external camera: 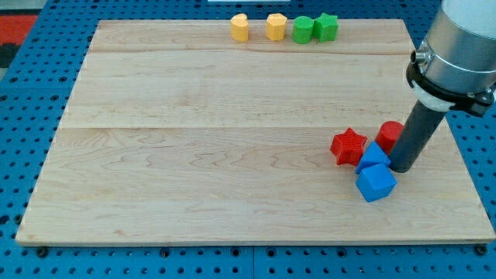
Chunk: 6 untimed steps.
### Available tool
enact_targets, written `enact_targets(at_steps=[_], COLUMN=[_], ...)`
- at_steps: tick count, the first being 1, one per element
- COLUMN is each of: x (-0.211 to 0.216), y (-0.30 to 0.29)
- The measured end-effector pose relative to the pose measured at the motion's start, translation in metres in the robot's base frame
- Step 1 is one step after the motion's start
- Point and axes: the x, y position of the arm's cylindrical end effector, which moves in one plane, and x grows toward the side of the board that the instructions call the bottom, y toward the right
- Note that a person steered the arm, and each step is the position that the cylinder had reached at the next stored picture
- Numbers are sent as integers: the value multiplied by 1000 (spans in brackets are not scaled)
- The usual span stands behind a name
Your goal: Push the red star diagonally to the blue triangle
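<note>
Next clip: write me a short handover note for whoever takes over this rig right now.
My tip: down on the board at the view's lower right, beside the blue blocks, just below a partly hidden red block.
Red star: left of the tip, already touching the blue triangle.
Blue cube sits just below the triangle.
Done: star appears to have reached the triangle.
Left: confirm contact; otherwise nothing obvious.
Untouched: two yellow blocks and two green blocks along the top edge.

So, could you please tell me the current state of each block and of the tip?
Red star: flat, touching the blue triangle.
Blue triangle: between star and tip, against the blue cube.
Blue cube: flat, nearest the view's bottom.
Red block: partly hidden behind the rod.
Yellow blocks: top edge, apart.
Green blocks: top edge, touching.
My tip: down, right of the triangle.
</note>
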Motion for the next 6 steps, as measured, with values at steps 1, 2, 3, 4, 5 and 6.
enact_targets(at_steps=[1,2,3,4,5,6], x=[0,0,0,-2,-45,-86], y=[-8,-19,-19,-25,-63,-139])
